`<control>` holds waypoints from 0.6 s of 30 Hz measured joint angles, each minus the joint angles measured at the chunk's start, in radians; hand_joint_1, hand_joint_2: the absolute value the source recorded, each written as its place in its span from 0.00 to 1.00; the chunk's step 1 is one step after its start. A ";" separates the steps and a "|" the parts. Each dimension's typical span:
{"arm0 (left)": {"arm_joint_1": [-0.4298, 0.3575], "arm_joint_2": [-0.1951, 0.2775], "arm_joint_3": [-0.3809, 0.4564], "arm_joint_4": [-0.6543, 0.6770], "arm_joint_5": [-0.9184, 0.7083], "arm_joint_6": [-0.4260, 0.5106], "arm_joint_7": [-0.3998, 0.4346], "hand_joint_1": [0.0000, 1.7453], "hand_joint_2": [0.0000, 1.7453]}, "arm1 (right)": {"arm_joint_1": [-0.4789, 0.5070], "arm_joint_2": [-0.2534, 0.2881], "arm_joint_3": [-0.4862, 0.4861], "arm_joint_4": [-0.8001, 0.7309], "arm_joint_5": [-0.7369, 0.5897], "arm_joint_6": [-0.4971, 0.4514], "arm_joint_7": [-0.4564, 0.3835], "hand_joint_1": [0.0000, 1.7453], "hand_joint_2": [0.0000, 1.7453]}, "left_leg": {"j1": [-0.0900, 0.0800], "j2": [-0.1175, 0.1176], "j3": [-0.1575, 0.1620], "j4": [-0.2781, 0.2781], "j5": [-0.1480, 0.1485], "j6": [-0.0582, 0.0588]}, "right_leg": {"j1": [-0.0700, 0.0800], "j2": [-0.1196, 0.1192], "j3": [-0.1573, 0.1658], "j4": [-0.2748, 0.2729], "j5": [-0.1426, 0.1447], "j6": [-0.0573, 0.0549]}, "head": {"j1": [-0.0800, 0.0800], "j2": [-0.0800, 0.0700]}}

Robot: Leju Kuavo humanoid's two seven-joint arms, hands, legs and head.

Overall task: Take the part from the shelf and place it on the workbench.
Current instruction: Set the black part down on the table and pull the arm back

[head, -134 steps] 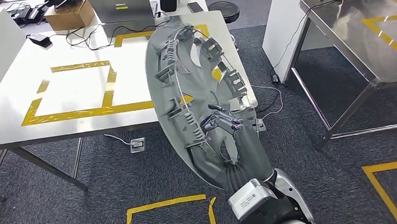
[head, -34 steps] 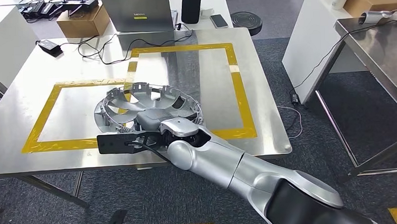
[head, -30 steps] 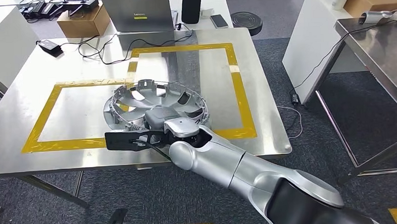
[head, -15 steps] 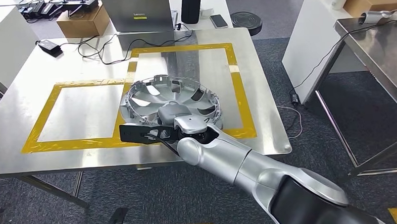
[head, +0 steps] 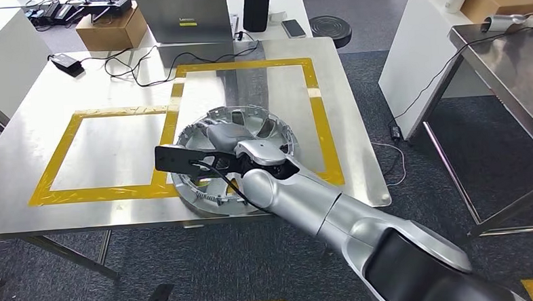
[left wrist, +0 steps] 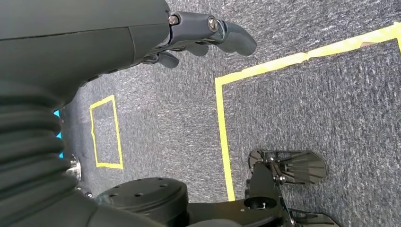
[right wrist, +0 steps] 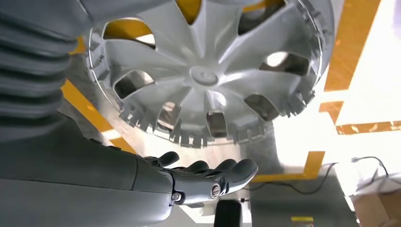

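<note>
The part is a silver hubcap (head: 208, 192), lying hollow side up on the steel workbench (head: 83, 213), across the near left corner of the right-hand yellow tape square (head: 320, 121). My right arm reaches over it, and my right hand (head: 219, 134) hovers above its middle. In the right wrist view the hubcap (right wrist: 203, 75) lies apart from my right hand (right wrist: 203, 178), whose fingers are stretched out and hold nothing. My left hand (left wrist: 198, 35) hangs over the carpet and holds nothing.
A laptop (head: 176, 15), a cardboard box (head: 112, 28), a black speaker (head: 256, 8) and cables (head: 137, 58) stand along the workbench's far edge. A second yellow square (head: 66, 132) marks its left half. Another steel table (head: 511, 58) stands to the right.
My right hand carried the hubcap rightward across the workbench. The hubcap now lies flat, and the hand has let go and moved over its middle.
</note>
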 joint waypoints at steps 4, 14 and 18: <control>0.000 0.003 0.000 0.000 -0.003 0.000 0.002 0.00 0.00 | -0.013 -0.003 -0.023 -0.007 0.000 -0.003 -0.007 0.00 0.00 | 0.000 0.000 0.000 0.000 0.000 0.000 | 0.000 0.000 0.000 0.000 0.000 0.000 | 0.000 0.000; 0.014 0.004 0.011 0.000 0.041 0.028 -0.023 0.00 0.00 | 0.010 -0.076 -0.223 -0.288 -0.193 0.016 -0.259 0.00 0.00 | 0.000 -0.003 0.000 0.000 0.000 0.000 | 0.000 -0.001 0.001 0.000 0.000 0.000 | 0.000 0.000; 0.053 0.009 0.036 0.000 0.078 0.044 -0.043 0.00 0.00 | 0.135 -0.164 -0.384 -0.632 -0.167 0.050 -0.221 0.00 0.00 | 0.000 -0.003 0.001 0.000 -0.002 0.003 | 0.000 -0.002 0.002 -0.002 -0.002 0.001 | 0.000 0.000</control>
